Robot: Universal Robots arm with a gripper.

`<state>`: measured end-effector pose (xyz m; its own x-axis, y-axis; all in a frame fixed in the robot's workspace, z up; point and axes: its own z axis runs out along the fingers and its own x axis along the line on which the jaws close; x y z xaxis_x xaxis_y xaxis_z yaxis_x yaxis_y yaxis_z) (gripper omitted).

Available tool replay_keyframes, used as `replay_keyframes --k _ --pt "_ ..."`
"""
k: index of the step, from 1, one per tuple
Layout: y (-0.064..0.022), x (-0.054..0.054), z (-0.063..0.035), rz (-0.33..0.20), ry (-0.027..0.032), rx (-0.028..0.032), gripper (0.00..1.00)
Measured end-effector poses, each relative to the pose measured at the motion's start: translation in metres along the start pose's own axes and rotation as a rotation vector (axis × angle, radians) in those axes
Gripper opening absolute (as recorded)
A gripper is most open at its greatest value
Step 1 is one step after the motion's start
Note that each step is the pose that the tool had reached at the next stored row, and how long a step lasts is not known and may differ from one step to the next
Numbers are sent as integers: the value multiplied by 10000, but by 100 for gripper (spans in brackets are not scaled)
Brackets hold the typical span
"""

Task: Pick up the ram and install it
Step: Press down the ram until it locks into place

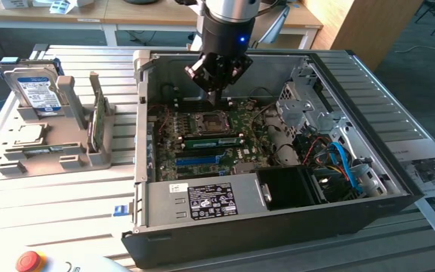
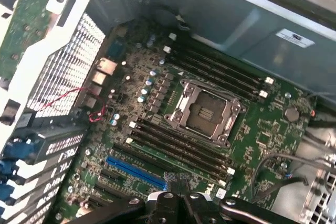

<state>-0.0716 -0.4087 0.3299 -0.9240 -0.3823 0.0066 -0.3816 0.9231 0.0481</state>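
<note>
Hovering shut, one tool (image 1: 216, 97) above one ram (image 1: 214, 141).

The arm comes down from the top of the exterior view, its silver and black wrist upright with a small blue light lit on the black housing. Below it the gripper (image 1: 216, 97) points straight down, dark linkages spreading out from the wrist and drawing in to the tips. The fingers (image 2: 185, 203) are closed together with no gap between them, and nothing is held.
</note>
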Motion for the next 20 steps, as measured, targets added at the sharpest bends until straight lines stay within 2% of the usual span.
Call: replay_keyframes --k 20 --pt "-1 0 18 3327 -160 -21 11"
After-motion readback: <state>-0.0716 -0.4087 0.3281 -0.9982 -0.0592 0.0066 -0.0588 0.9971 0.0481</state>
